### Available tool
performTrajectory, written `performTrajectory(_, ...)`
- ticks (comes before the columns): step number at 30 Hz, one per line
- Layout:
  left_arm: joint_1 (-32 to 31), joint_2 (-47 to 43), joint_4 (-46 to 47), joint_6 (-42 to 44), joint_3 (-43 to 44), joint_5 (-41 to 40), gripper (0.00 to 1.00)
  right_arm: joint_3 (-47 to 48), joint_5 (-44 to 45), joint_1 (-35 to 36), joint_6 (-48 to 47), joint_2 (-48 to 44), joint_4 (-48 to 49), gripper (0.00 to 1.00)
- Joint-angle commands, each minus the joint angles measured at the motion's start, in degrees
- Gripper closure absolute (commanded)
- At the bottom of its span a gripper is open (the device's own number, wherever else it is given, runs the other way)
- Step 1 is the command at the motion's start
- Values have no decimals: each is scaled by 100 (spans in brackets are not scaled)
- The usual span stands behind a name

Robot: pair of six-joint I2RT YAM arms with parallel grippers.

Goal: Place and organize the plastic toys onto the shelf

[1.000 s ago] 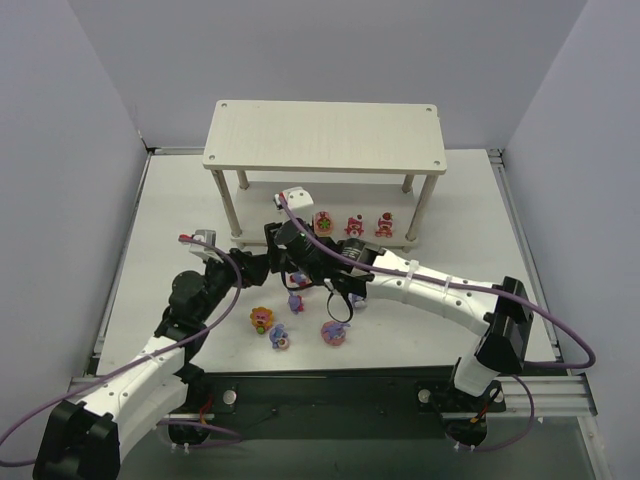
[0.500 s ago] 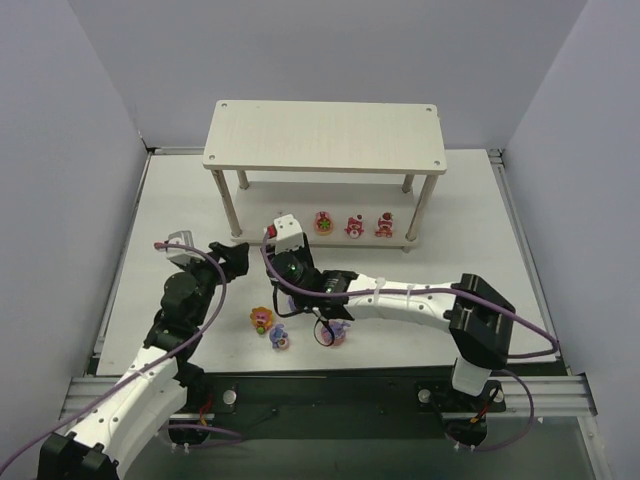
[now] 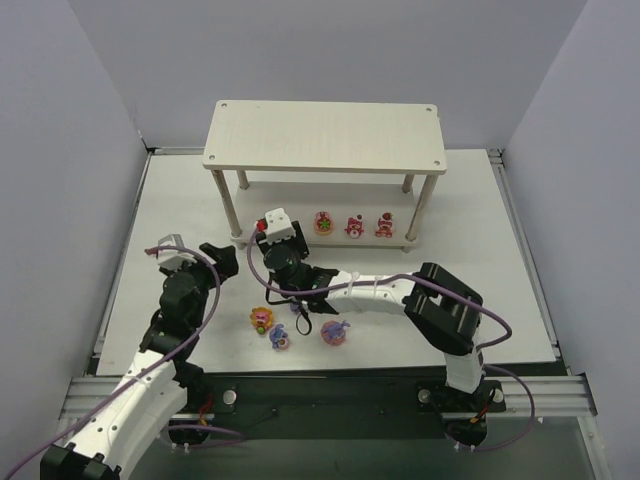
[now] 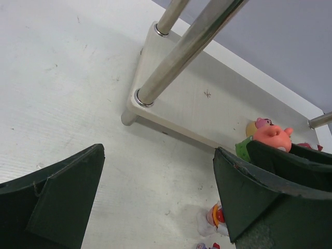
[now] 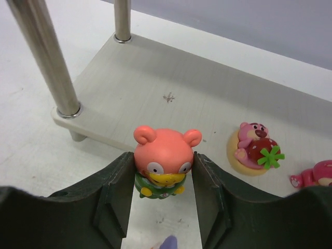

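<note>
My right gripper (image 5: 162, 179) is shut on a pink round-headed toy with a green body (image 5: 163, 161), held just off the front left corner of the shelf's lower tier (image 5: 171, 78). In the top view that gripper (image 3: 266, 238) sits by the shelf's (image 3: 325, 135) left front leg. Three pink and red toys (image 3: 352, 226) stand in a row on the lower tier. Loose toys lie on the table: an orange-yellow one (image 3: 262, 318), a purple one (image 3: 281, 338) and another (image 3: 334, 332). My left gripper (image 4: 155, 199) (image 3: 222, 256) is open over bare table, left of the right gripper.
The shelf's metal legs (image 4: 181, 52) rise close ahead of both grippers. A pink bear on a yellow disc (image 5: 254, 148) stands on the tier right of the held toy. A small white and orange toy (image 4: 215, 220) lies by my left gripper's right finger. Grey walls enclose the table.
My right gripper has come down with the pink toy, ending by the shelf's left front leg. My left arm has drawn back to the left, still open.
</note>
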Motion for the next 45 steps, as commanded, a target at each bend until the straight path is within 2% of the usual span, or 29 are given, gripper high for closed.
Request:
performTrajectory(1,145,-126,-233,-60,352,-163,4,174,195,-219,-278,153,1067,100)
performTrajectory(5,233,-187,-444,-112,501,-189,4,296,222,-395,-682,451,1612,100)
performTrajectory(13,382,-258,-849,-112,678,-198,4,666,222,-668,-709,838,1675,100)
performTrajectory(42,567,15,-383,-121,476,153,4,956,573,-835,-489,1568,1912,100)
performTrajectory(45,576,50,-375,-139,467,180,3,939,608,-835,-516,1612,2018,97)
